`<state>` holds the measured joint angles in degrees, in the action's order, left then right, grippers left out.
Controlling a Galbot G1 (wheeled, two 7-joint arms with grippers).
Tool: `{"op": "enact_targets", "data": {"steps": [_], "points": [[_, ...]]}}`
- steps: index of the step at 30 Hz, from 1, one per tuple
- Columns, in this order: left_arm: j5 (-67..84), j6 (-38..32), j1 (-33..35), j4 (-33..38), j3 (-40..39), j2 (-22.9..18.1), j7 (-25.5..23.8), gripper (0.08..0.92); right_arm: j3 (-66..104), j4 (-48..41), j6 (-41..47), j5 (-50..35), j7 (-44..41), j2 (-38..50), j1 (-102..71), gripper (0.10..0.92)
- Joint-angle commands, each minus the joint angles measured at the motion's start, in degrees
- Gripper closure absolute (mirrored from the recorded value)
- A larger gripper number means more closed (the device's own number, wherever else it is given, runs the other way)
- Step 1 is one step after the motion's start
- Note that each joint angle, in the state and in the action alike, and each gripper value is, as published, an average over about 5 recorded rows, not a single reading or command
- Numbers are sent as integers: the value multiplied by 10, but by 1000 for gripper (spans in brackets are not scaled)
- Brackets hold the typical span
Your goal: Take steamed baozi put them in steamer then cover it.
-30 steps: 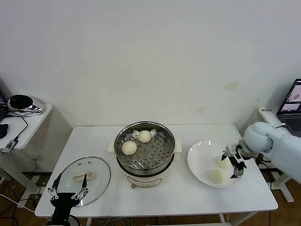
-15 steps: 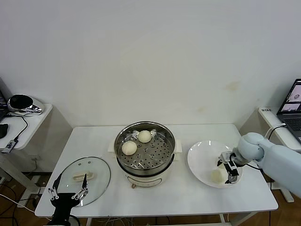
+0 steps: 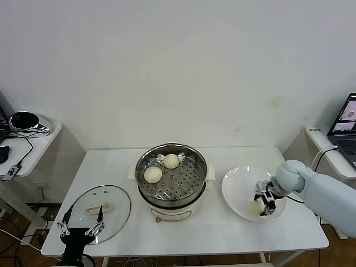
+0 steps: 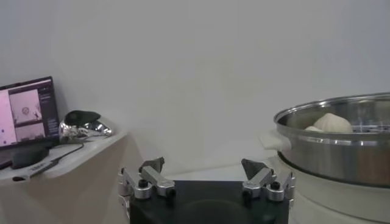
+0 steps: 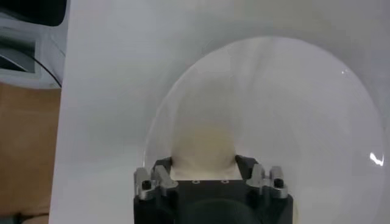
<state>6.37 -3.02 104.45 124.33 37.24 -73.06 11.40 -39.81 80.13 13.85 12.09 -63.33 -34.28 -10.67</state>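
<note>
**Right gripper down on a bun in the plate**

Since a second ago the right gripper (image 3: 264, 201) has dropped from above the plate's outer side down into the white plate (image 3: 236, 189) and slid inward over the buns; the left arm has not shifted.

One steamed baozi (image 5: 203, 149) now sits between the right gripper's (image 5: 204, 163) two fingers, which flank its sides — whether they press it or merely bracket it cannot be told. In the head view only one bun (image 3: 255, 207) shows clearly in the plate, just beside the gripper; a second is not clearly visible behind the fingers.

Two more baozi (image 3: 153, 174) and (image 3: 171, 161) rest on the perforated tray inside the steamer (image 3: 192, 194), which stands at the table's middle, near the plate. From the left wrist view a bun top (image 4: 329, 122) rises just above the steel rim of the steamer (image 4: 341, 152).

The cover (image 3: 119, 206) lies flat on the white table (image 3: 222, 233) to the steamer's left, handle up. The left gripper (image 3: 81, 229) hangs at the table's near edge beside the cover — its fingers (image 4: 152, 173) spread apart and holding nothing.

No brand or label can be read on anything. A laptop (image 3: 346, 125) sits at far right, its screen too small to read.
</note>
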Motion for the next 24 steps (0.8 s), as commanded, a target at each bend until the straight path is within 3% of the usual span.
{"op": "enact_targets", "data": {"steps": [1, 7, 14, 24], "points": [[0, -1, 1, 1, 0, 0, 0, 177, 4, -7, 1, 3, -1, -6, -6, 421], [0, -1, 2, 6, 2, 1, 0, 177, -14, 11, 2, -15, -7, 5, 36, 476], [2, 0, 2, 12, 3, 4, 0, 177, -61, 38, 8, -87, -23, 23, 195, 485], [4, 0, 1, 17, 2, 6, 1, 177, -186, 35, -11, -190, -44, -63, 469, 482]]}}
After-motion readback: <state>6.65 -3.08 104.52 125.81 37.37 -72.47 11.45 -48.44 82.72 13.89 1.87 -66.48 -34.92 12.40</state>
